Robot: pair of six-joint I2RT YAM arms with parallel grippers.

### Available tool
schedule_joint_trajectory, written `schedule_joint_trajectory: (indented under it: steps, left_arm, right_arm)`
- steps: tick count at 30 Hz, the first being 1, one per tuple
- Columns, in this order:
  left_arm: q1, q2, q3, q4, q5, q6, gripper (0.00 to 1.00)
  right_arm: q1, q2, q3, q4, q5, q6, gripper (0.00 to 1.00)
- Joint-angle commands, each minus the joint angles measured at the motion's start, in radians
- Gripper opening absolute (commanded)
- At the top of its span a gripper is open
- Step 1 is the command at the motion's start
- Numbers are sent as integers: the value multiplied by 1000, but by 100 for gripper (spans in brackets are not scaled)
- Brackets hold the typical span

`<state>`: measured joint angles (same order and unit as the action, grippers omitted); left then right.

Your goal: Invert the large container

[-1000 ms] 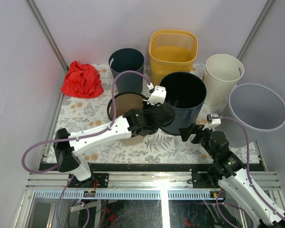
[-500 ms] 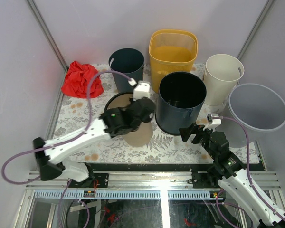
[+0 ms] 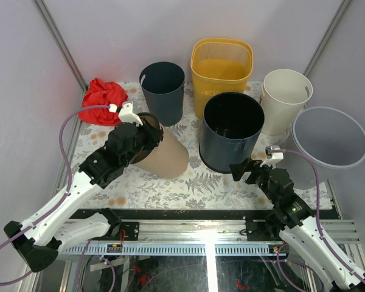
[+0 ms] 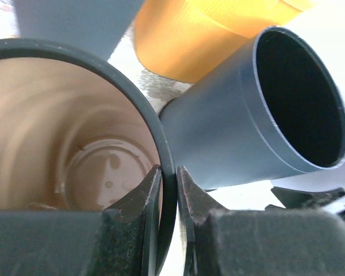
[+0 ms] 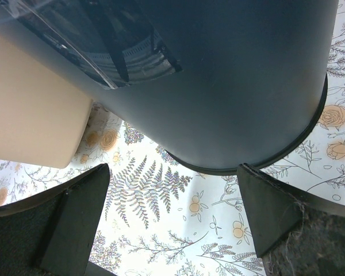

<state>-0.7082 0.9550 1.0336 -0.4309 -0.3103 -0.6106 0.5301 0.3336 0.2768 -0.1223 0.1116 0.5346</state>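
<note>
Hauled leftward and tipped since a second ago, tan bin (image 3: pixel 167 158) lies tilted on its side at 9 o'clock on the mat (image 3: pixel 213 182). Right gripper (image 5: pixel 172 213), at 5 o'clock, gapes wide and empty before the navy bin (image 3: pixel 228 155). Left gripper (image 4: pixel 168 172) pinches the tan bin's dark rim, jaws narrow.

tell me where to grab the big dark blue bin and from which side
Grip the dark blue bin by its thin top rim, from above on its near right side, one jaw inside, one outside. It stands upright, mouth open, its body likely too wide to span; the open right gripper sits closest there.
</note>
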Motion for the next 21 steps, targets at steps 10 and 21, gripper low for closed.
schedule_joint_trajectory:
  steps: [10, 21]
  left_arm:
    - [162, -104, -184, 335, 299, -156, 0]
    - [279, -16, -233, 343, 427, -214, 1]
  right_arm:
    - [-3, -7, -3, 36, 12, 10, 99]
    - [-4, -13, -2, 33, 19, 12, 99]
